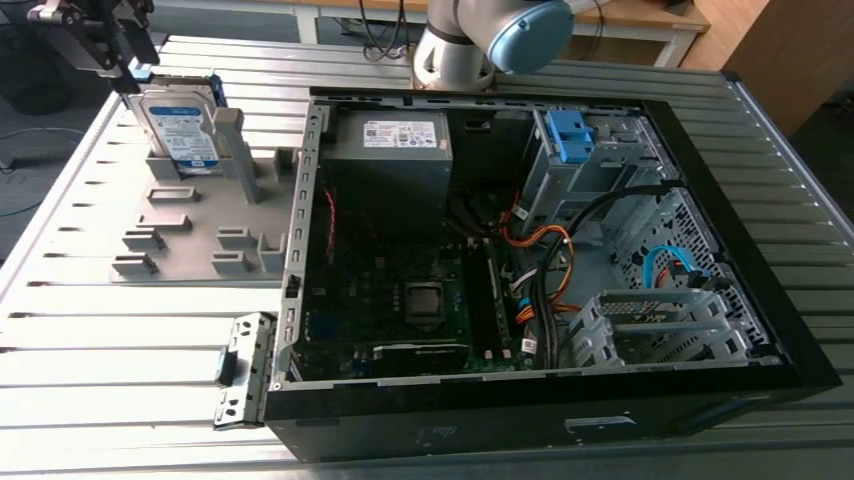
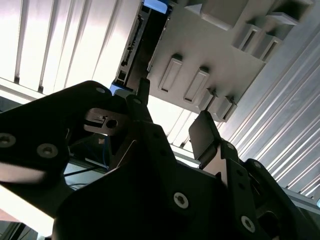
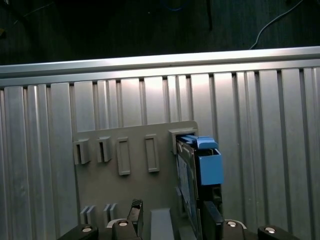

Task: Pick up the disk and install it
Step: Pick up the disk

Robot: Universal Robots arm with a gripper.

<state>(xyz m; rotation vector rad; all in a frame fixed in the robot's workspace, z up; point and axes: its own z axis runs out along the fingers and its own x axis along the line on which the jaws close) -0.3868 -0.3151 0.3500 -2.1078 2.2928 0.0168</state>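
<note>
The disk (image 1: 180, 125) stands on edge in a slot of the grey plastic holder (image 1: 200, 235) at the exterior view's far left, its white-and-blue label facing the camera. My gripper (image 1: 131, 72) hovers just above its top end and is open. In the first wrist view the disk (image 3: 189, 172) rises edge-on with a blue rail (image 3: 208, 167) on it. My gripper (image 3: 173, 217) spans it, with one finger close beside the disk and the other well apart. The second wrist view shows the disk's dark edge (image 2: 131, 47) beyond my spread gripper (image 2: 172, 115). Nothing is held.
An open black computer case (image 1: 747, 270) lies at the exterior view's right, with a grey box with a white sticker (image 1: 394, 140), a blue bracket (image 1: 567, 135), cables and a drive cage inside. The arm's base (image 1: 481, 40) stands behind it. All rest on a ribbed metal table (image 1: 120, 340).
</note>
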